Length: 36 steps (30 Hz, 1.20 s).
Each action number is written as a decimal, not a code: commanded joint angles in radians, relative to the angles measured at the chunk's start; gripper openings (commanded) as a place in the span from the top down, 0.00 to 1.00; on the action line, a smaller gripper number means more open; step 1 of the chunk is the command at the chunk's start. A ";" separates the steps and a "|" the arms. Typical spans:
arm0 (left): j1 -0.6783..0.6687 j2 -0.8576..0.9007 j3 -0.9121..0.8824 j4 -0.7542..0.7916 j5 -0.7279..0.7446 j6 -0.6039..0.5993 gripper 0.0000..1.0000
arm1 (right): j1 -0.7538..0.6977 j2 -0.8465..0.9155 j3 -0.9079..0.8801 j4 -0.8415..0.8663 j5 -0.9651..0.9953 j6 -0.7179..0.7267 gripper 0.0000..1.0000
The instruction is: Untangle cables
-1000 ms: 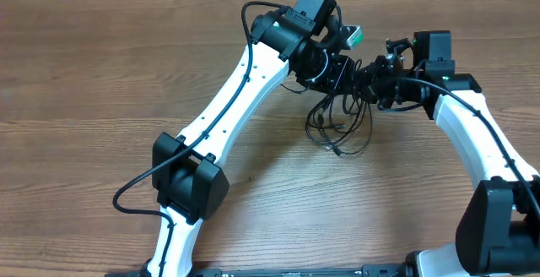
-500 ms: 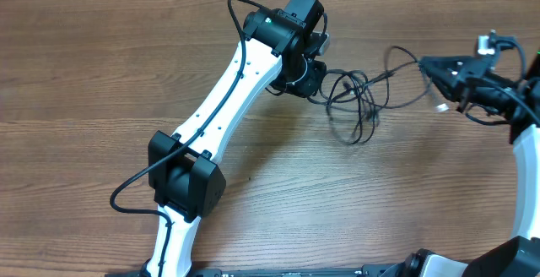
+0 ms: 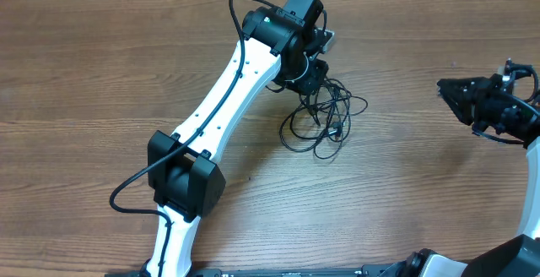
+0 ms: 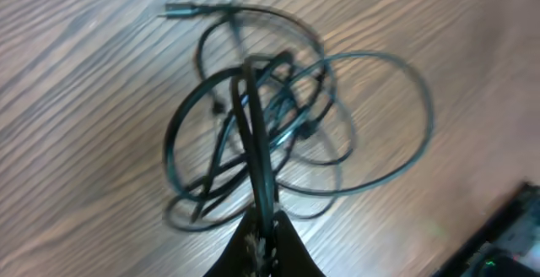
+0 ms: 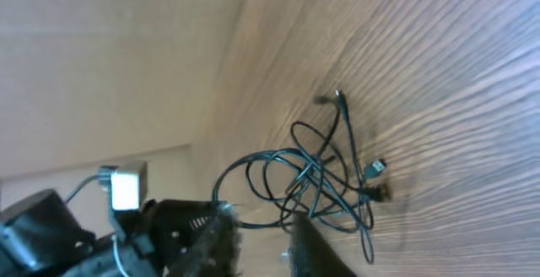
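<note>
Cables (image 3: 325, 121), a tangled bunch of loops hanging above the table (image 3: 101, 74), with one strand pinched in the closed left gripper (image 3: 314, 76) just beyond. The right gripper (image 3: 447, 93), well apart, slightly parted and empty, has just released its strand. The stretched strand has slumped back, and the tangle looks unresolved.

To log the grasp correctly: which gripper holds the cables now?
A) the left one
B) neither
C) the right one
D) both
A: the left gripper is shut on a strand of the cables, while the right gripper stands apart from them with nothing between its fingers.
</note>
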 commanded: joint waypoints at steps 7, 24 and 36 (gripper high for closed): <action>0.006 -0.155 0.011 0.134 0.174 -0.014 0.96 | 0.196 -0.014 0.006 0.006 -0.117 -0.107 0.54; 0.006 -0.163 0.011 0.152 0.197 -0.126 0.96 | 0.586 0.088 0.006 0.239 0.189 0.283 0.66; 0.006 -0.163 0.011 0.173 0.224 -0.159 0.96 | 0.649 0.235 0.006 0.456 0.225 0.418 0.67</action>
